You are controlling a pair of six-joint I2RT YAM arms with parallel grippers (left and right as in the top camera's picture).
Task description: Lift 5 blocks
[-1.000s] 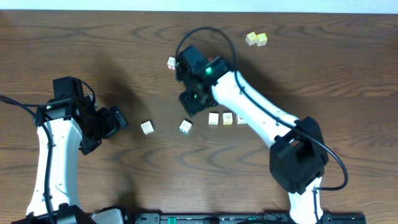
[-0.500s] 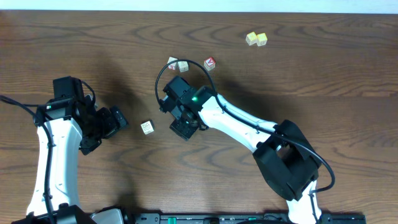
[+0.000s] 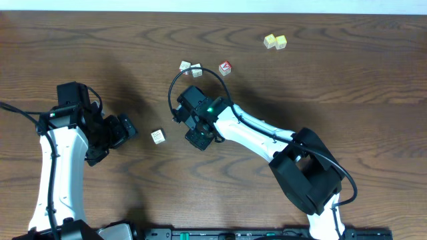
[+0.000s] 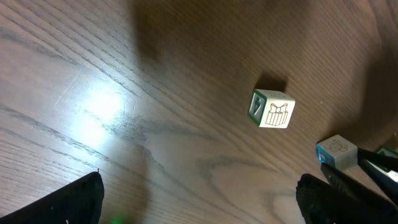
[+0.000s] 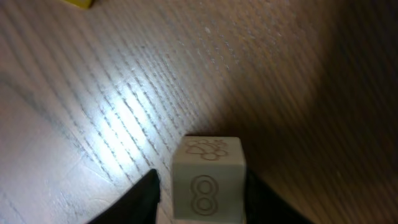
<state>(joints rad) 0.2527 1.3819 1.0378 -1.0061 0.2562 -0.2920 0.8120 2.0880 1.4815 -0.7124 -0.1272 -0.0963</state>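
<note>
One cream block (image 5: 207,180) with a printed 8 stands on the table between the fingers of my right gripper (image 5: 202,200). The right finger (image 5: 264,202) is against it and the left finger (image 5: 140,199) is a small gap away. From overhead this gripper (image 3: 200,137) covers that block. Another block (image 3: 158,136), with a gift print (image 4: 273,109), lies to its left. Two more blocks (image 3: 185,67) (image 3: 197,70) sit farther back. My left gripper (image 3: 127,129) (image 4: 202,208) is wide open over bare wood, left of the gift-print block.
A red-topped cube (image 3: 225,67) sits beside the two far blocks. Two yellow-green cubes (image 3: 275,42) lie at the back right. The right arm (image 3: 253,133) stretches across the table's middle. A yellow edge (image 5: 78,2) shows at the top of the right wrist view.
The right arm swung left, away from a row of blocks, and came down around the block near the middle. Its jaws have narrowed. The left arm has not moved.
</note>
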